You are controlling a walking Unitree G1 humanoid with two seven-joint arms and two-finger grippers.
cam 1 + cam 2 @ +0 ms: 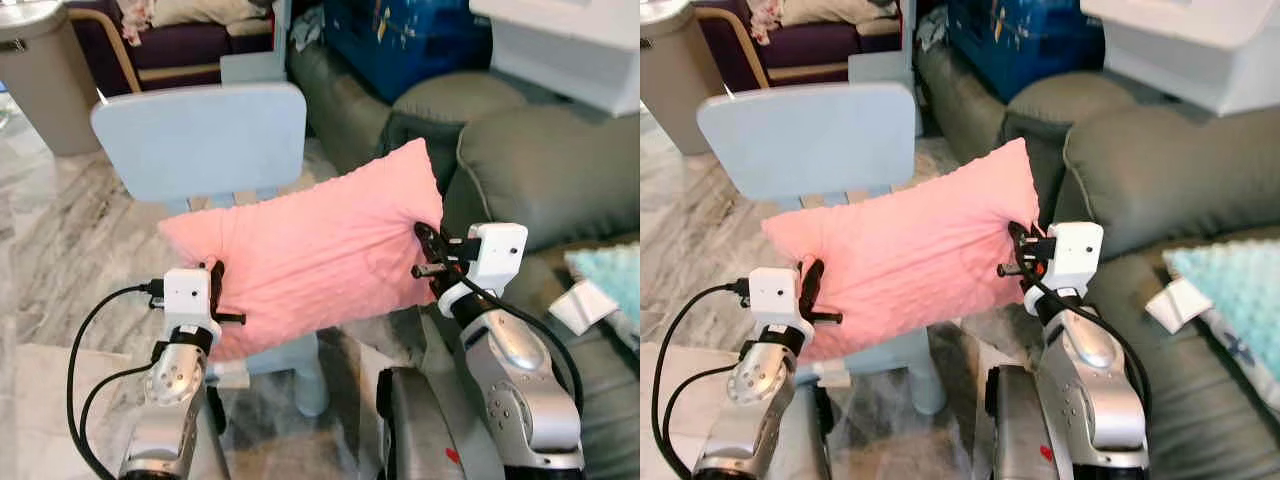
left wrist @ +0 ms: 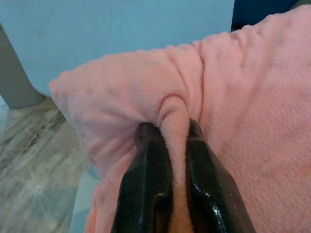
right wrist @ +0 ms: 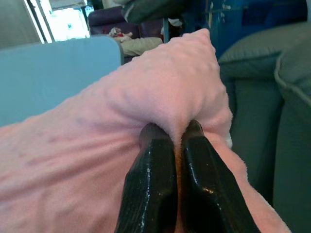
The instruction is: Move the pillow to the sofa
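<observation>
A pink fleece pillow [image 1: 320, 250] hangs in the air between my two arms, above the seat of a pale blue chair [image 1: 200, 140]. My left gripper [image 1: 212, 285] is shut on a fold at the pillow's left end; its fingers [image 2: 150, 189] pinch the fabric [image 2: 172, 126] between them. At the right end my right gripper [image 1: 428, 248] is shut on the pillow [image 3: 160, 87] too. The grey-green sofa [image 1: 560, 170] stands directly to the right, its arm close to the right gripper.
A teal pillow [image 1: 610, 275] and a white paper [image 1: 582, 305] lie on the sofa seat. A blue crate [image 1: 400, 40] sits on the far cushions, with a white box [image 1: 570, 40] beside it. A grey bin [image 1: 40, 70] stands at far left on marble floor.
</observation>
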